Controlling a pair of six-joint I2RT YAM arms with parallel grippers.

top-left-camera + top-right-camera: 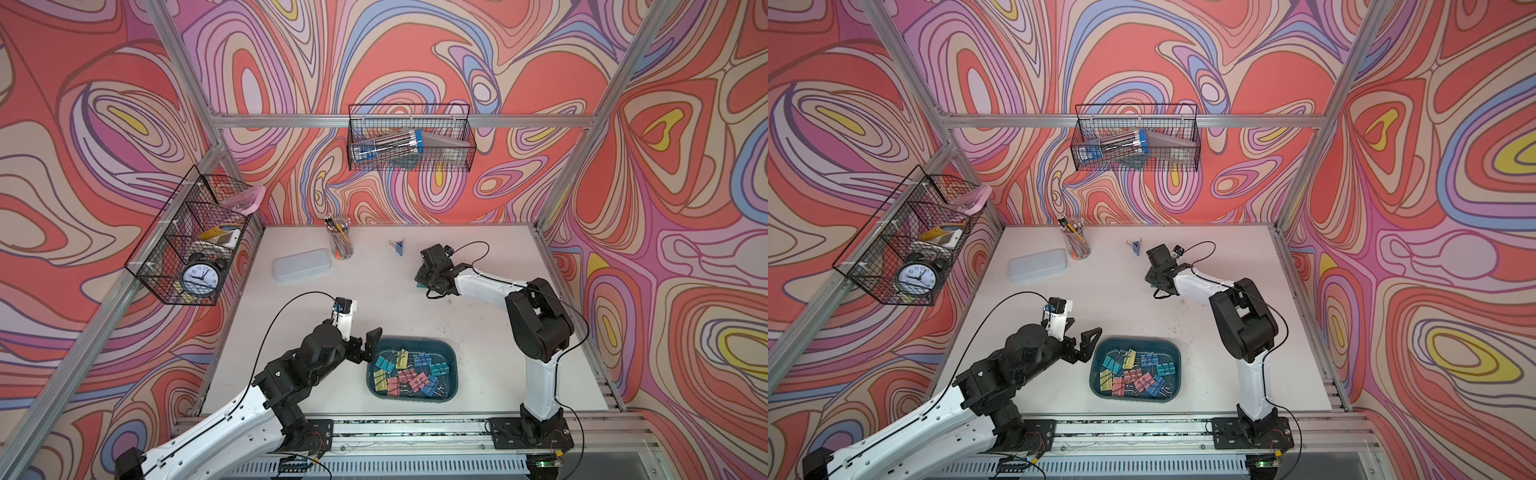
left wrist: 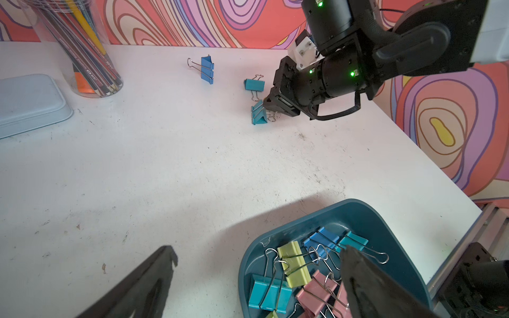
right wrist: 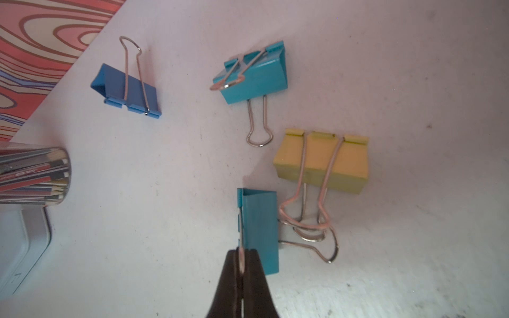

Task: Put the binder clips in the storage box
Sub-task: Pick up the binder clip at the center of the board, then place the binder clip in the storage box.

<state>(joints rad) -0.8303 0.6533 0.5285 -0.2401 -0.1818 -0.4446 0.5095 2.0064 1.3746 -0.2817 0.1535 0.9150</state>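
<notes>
While the white table [image 1: 374, 291] fills most of the cell, the two arms lean over it from the near rail. The left arm [image 1: 232, 419] ends in the left gripper [image 1: 1084, 328], which hangs at the left end of the tray [image 1: 419, 341]. Its jaws are spread wide with nothing between them, and one finger [image 2: 358, 269] sits over the rim. The right arm [image 1: 536, 332] stretches toward the back of the table, well apart from the tray.

That dark teal tray lies near the front edge, between the two arm bases. It holds a jumbled heap of clips [image 1: 409, 372] in teal, blue, pink and yellow. A pale grey case [image 1: 302, 264] lies flat toward the back left, and a clear cup [image 1: 341, 243] of pencils stands just beside it.

Four clips are outside the tray. The right gripper [image 3: 242, 256] has its jaws pinched tight on one wire handle of a teal clip [image 3: 260, 231]. A yellow clip [image 3: 322, 162] lies just beside that one, their handles overlapping. A second teal clip [image 3: 253, 77] sits near them. A blue clip [image 3: 126, 90] lies apart, toward the cup.
</notes>
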